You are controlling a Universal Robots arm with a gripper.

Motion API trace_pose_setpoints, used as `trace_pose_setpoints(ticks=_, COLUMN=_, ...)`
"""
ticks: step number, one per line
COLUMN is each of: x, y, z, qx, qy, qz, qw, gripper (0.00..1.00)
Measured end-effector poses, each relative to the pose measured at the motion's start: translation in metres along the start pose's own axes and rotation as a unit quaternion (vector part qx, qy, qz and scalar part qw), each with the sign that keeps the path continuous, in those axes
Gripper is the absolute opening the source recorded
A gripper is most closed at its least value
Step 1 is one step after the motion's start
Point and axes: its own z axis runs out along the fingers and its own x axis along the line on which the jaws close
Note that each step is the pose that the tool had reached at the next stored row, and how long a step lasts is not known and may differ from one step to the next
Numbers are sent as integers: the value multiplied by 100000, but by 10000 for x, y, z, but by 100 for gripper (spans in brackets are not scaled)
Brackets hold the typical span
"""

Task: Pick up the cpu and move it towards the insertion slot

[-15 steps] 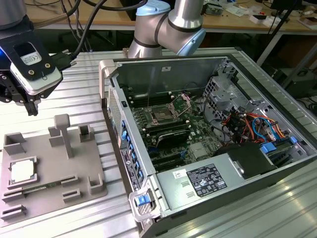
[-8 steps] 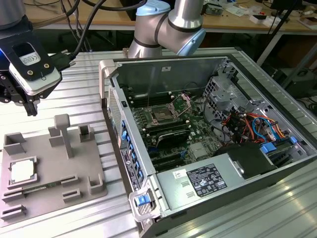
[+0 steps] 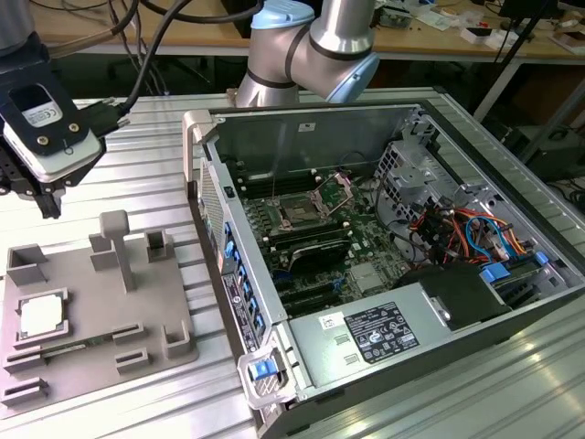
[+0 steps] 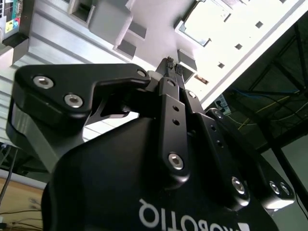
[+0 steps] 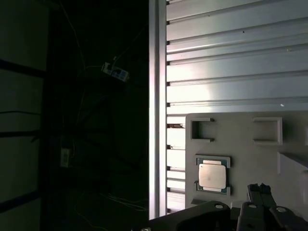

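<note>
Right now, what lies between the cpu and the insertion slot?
In the exterior view: the upright posts of the fixture plate, bare ribbed table, then the computer case's side wall.

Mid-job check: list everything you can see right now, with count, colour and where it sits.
cpu: one, silvery-white top, in a pocket of the tray.
tray: one, grey, on the table, exterior view's left.
table: one, silver slats, under everything.
computer case: one, grey, open, centre.
insertion slot: one, dark centre, metal frame, inside the case.
power supply: one, silver, case's near end.
cables: several, orange and blue, inside the case.
arm: one, silver and light blue, behind the case.
claw: one, black, shut, empty, in the air near the tray.
</note>
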Motion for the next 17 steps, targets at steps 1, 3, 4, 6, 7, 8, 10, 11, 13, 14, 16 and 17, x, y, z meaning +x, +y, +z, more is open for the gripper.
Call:
trace_pose_setpoints(ticks=1, x=36, y=-1, z=6, qx=-3, qy=-10, qz=-2, qw=100000, gripper=11)
trace_pose_setpoints(ticks=3, x=95, y=-1, z=25, qx=0, qy=-5, qz=-3, qw=100000, gripper=11)
trace_pose_setpoints(ticks=4, x=120, y=-1, z=36, qx=1, qy=-4, qz=-11, qw=100000, gripper=11)
trace_pose_setpoints(ticks=6, x=193, y=-1, z=62, qx=-3, qy=-56, qz=-10, qw=100000, gripper=11)
trace_pose_setpoints(ticks=7, x=228, y=0, z=75, qx=-2, qy=-81, qz=-4, qw=100000, gripper=11)
trace_pose_setpoints(ticks=8, x=258, y=0, z=88, qx=0, qy=-96, qz=-6, qw=100000, gripper=17)
trace_pose_setpoints(ticks=10, x=321, y=0, z=133, qx=-1, qy=-115, qz=-9, qw=100000, gripper=30)
trace_pose_setpoints(ticks=11, x=334, y=-1, z=160, qx=-2, qy=-117, qz=-10, qw=100000, gripper=36)
trace_pose_setpoints(ticks=13, x=373, y=-3, z=218, qx=5, qy=-102, qz=-12, qw=100000, gripper=48)
trace_pose_setpoints(ticks=14, x=385, y=-3, z=238, qx=-2, qy=-108, qz=-13, qw=100000, gripper=54)
trace_pose_setpoints(ticks=16, x=395, y=-5, z=266, qx=-1, qy=-107, qz=-19, qw=100000, gripper=60)
trace_pose_setpoints(ticks=17, x=398, y=-5, z=268, qx=4, qy=-98, qz=-17, qw=100000, gripper=60)
